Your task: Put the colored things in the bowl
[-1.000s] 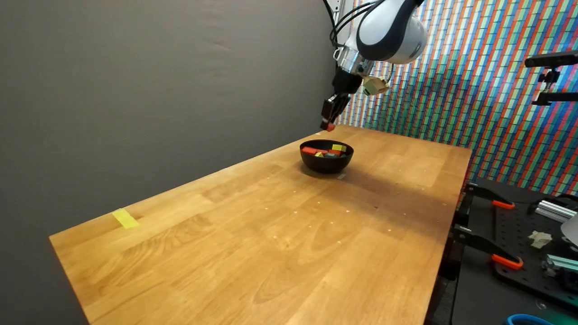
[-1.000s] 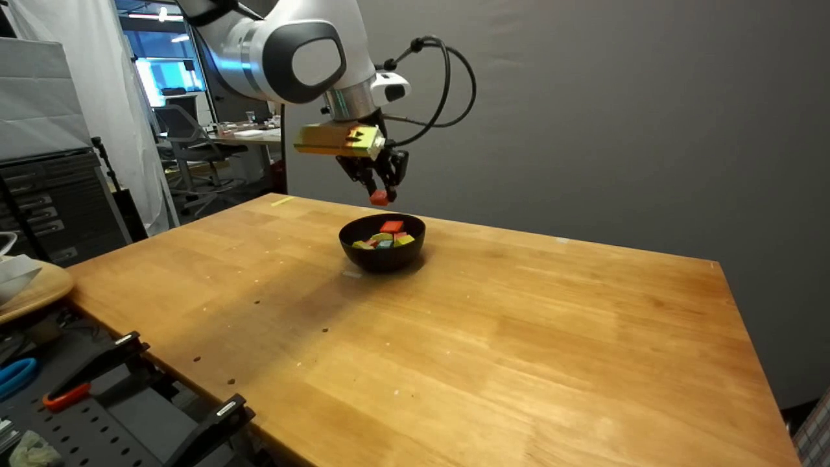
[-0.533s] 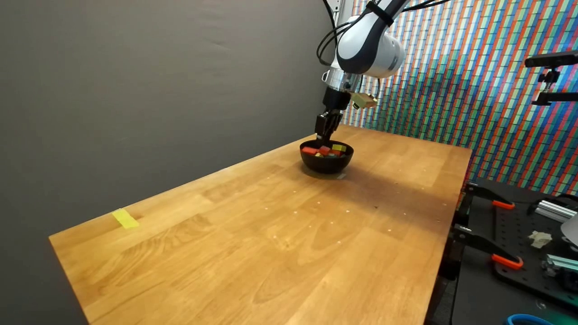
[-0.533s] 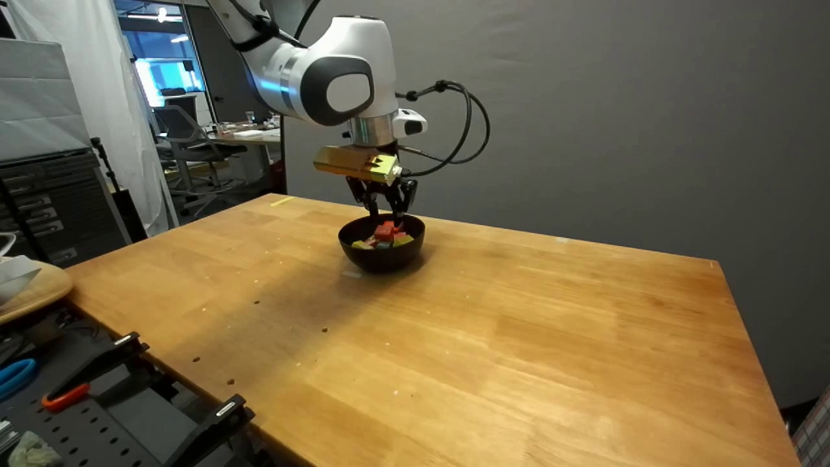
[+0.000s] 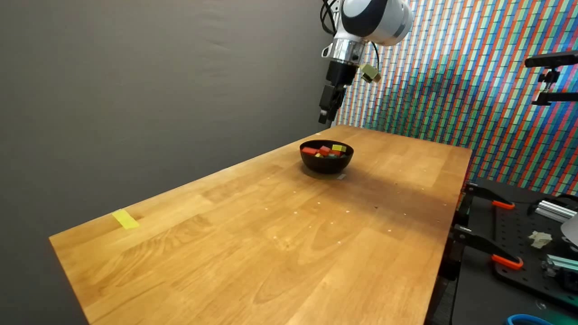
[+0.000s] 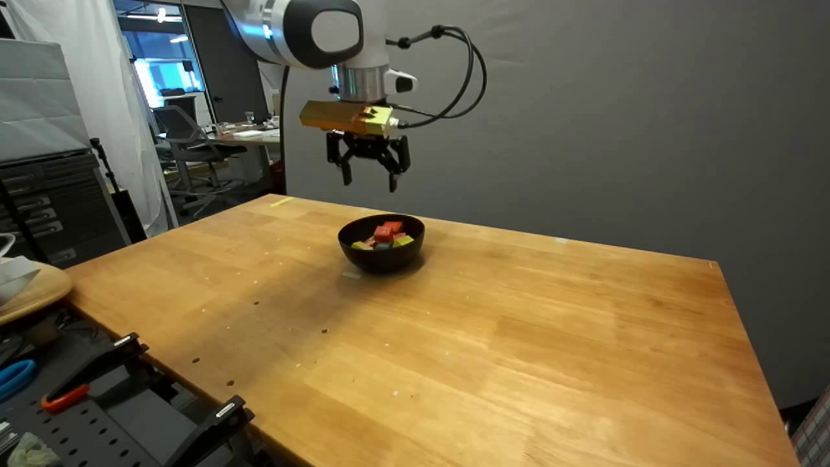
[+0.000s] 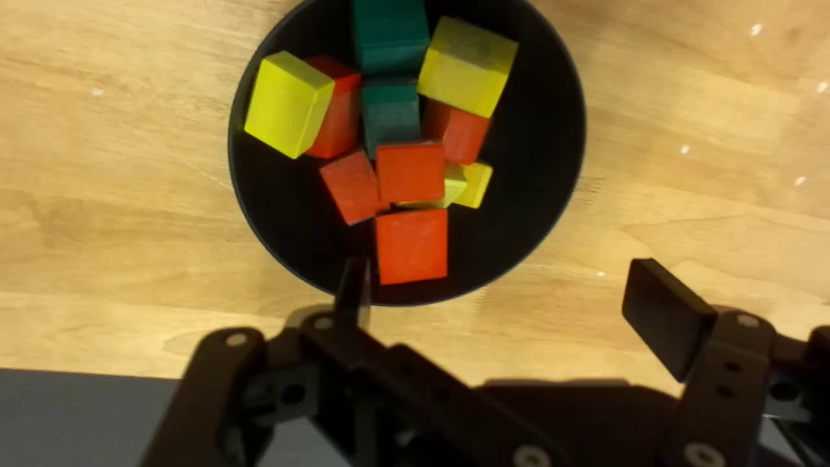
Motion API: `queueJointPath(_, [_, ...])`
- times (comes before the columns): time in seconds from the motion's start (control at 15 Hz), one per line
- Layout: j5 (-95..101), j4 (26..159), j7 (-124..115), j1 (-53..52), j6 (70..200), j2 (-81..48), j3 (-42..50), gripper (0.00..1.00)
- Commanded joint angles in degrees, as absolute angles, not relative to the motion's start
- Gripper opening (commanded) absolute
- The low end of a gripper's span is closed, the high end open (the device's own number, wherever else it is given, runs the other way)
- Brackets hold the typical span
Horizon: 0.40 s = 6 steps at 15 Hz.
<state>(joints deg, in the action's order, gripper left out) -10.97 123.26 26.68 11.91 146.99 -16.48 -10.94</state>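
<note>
Blocks (image 7: 411,172), boxy, wooden-looking, red, yellow and teal, lie heaped inside the round black bowl (image 7: 538,162); we see the black two-fingered gripper (image 6: 370,185) spread above, pinching nothing; we spot no loose block elsewhere and judge the task done.

Pretty soft shadow (image 6: 285,311) on the worktop (image 6: 532,324) beside the bowl (image 6: 381,261), decent light; wrist view's claw (image 7: 500,285) looks dark and kinda blurry.
</note>
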Motion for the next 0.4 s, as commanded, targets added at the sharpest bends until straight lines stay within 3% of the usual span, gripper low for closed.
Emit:
queueJointPath(0.0, [-19.32,132.46,37.4,12.36,143.64,-2.26,-11.47,1.0])
queueJointPath(0.2, [-27.49,139.08,47.22,9.21,143.6,7.66,-7.78,1.0])
queueJointPath(0.27, [-23.04,132.98,41.5,7.28,143.91,-0.46,-6.29,1.0])
queueJointPath(0.33, [-24.46,135.02,43.49,6.48,143.93,2.4,-5.28,1.0])
